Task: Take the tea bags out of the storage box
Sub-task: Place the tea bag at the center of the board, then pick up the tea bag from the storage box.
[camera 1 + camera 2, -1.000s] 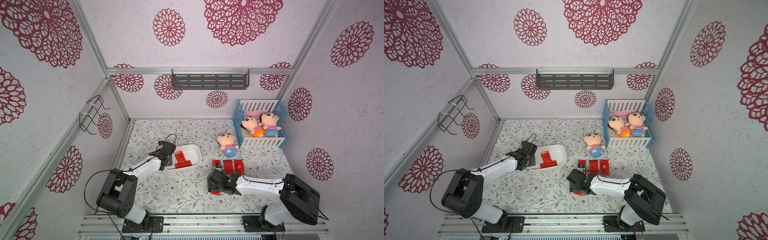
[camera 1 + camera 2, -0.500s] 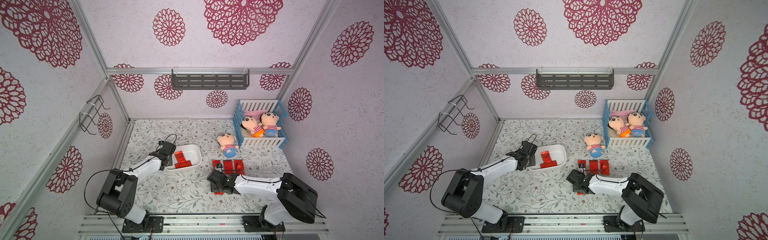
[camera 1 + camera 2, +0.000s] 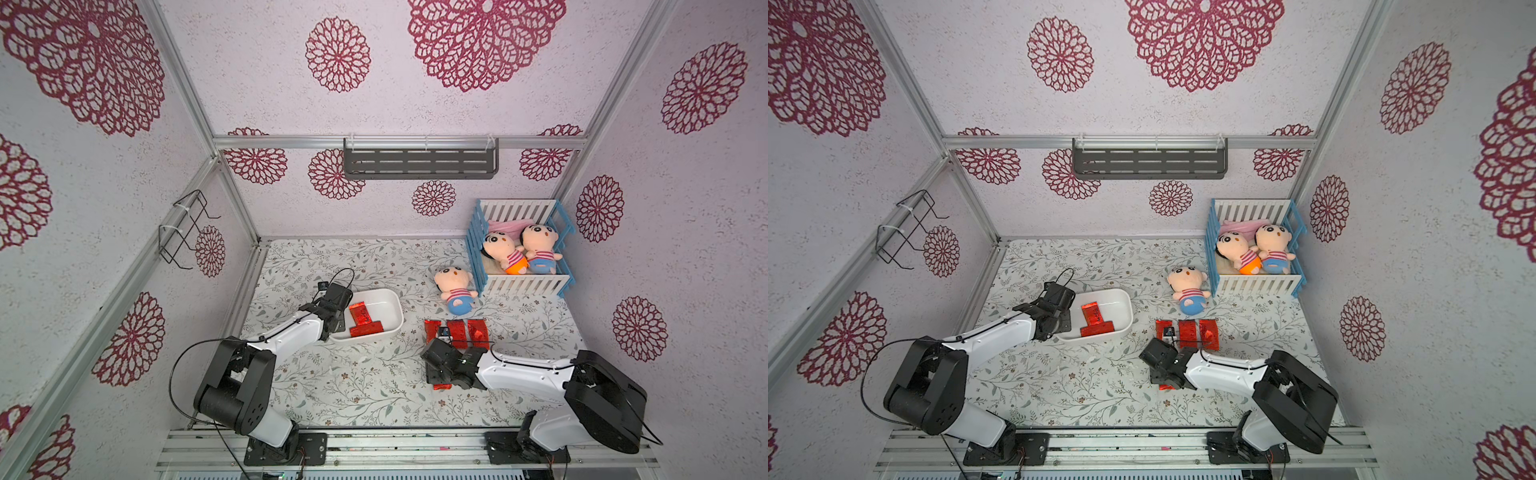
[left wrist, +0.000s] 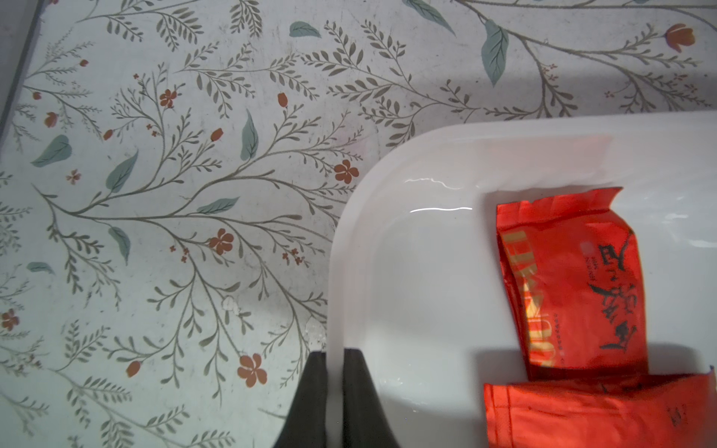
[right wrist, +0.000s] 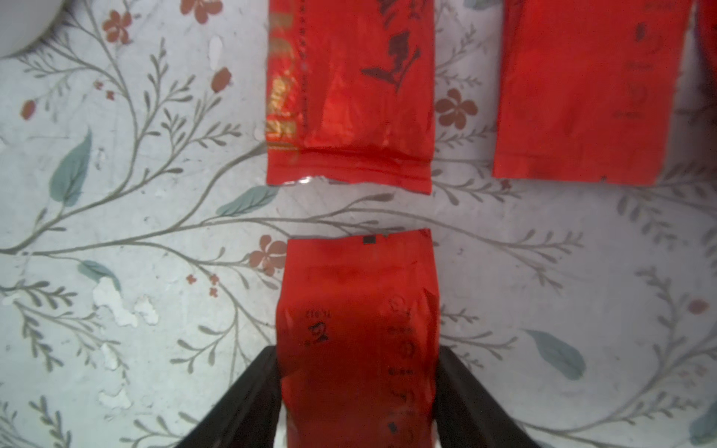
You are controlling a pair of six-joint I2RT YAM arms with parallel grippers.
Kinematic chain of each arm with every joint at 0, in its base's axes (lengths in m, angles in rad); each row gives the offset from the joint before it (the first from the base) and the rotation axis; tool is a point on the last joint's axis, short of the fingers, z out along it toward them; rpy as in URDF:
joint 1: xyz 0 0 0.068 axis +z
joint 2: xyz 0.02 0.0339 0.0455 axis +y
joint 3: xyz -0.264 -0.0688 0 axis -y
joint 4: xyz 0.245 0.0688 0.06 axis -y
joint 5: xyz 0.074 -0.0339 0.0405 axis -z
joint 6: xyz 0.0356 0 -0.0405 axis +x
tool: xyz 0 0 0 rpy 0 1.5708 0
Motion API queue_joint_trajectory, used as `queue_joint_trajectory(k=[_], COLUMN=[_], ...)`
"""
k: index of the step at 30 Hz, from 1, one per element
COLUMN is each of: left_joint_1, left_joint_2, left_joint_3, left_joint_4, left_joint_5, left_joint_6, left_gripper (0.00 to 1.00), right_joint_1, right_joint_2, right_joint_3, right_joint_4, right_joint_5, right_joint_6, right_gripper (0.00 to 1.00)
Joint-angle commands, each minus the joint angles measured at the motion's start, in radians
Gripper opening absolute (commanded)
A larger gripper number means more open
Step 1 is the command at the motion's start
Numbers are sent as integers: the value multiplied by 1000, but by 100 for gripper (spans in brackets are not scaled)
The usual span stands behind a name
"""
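The white storage box (image 3: 395, 318) (image 3: 1126, 309) lies left of centre with two red tea bags (image 3: 360, 314) (image 4: 574, 279) in it. My left gripper (image 4: 335, 353) is shut on the box's rim (image 4: 349, 217) at its left end. Three tea bags (image 3: 457, 332) (image 5: 349, 97) lie in a row on the mat to the right of the box. Just in front of that row, a fourth tea bag (image 5: 359, 310) lies flat between my right gripper's (image 5: 357, 351) fingers, which press on both its long edges. In both top views the right arm covers it except one red end (image 3: 441, 386).
A plush doll (image 3: 455, 289) lies on the mat behind the row of sachets. A blue-and-white crib (image 3: 521, 284) with two dolls stands at the back right. A grey shelf (image 3: 419, 162) hangs on the back wall and a wire rack (image 3: 187, 228) on the left wall.
The right gripper's jaws have narrowed onto the sachet and the wrist has shifted slightly to the right. The left arm and the box have not moved.
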Motion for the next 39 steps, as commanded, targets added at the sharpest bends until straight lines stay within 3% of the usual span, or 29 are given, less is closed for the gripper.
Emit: queue_joint_trajectory(k=[1,12,16,20,27,36,39], left_joint_1=[-19,-19,-20,-20,-20,-20,-20], left_joint_2=[39,37,38,42,39,34,29], left_joint_3=[-10,-9,-9,-6,-9,-12,-14], left_joint_4=[-63,-63,-63,-64,-63,-63,-61], left_joint_5=[6,6,6,4,0,1,4], left_joint_6=[9,10,9,9,8,8,8], left_gripper=[0,0,0,0,0,0,0], right_joint_1=[-2,-6,-14,-24,-25,-54,-75], right_joint_2=[-13,-89,-151,-146,146,597,698], right_joint_3=[-6,44,109,172,488,988,1094], right_joint_4=[23,-90,-132,-38,-24,-92,-108], right_joint_5=[-41,18,46,-36,-36,-121,-145], right_joint_6=[-5,-12,-59,-132,-251,-358,-366], right_gripper=[68,84,83,77,69,69,74])
